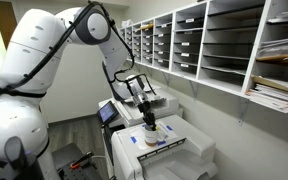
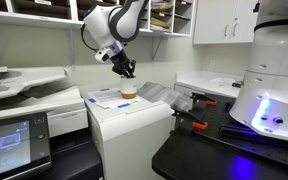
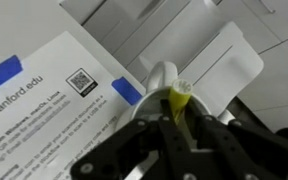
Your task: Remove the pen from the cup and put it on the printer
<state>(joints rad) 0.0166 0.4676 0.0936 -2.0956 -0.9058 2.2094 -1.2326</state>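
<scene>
The cup (image 3: 156, 76) is small, pale and opaque, and stands on top of the white printer (image 2: 134, 125) on a taped-down sheet. The thin yellowish pen (image 3: 177, 100) stands in it with its top pointing up at the wrist camera. My gripper (image 3: 177, 122) is straight above the cup, and its black fingers press on both sides of the pen. In both exterior views the gripper (image 1: 149, 117) (image 2: 127, 71) points down onto the cup (image 1: 151, 129) (image 2: 129, 91); the pen's top can be made out only in the first.
A printed sheet with blue tape corners (image 3: 44, 90) lies on the printer top (image 1: 174, 152). Wall shelves with paper trays (image 1: 214, 45) run behind. A larger copier with a touchscreen (image 2: 14, 135) stands beside the printer. A dark table with tools (image 2: 199, 125) is on the other side.
</scene>
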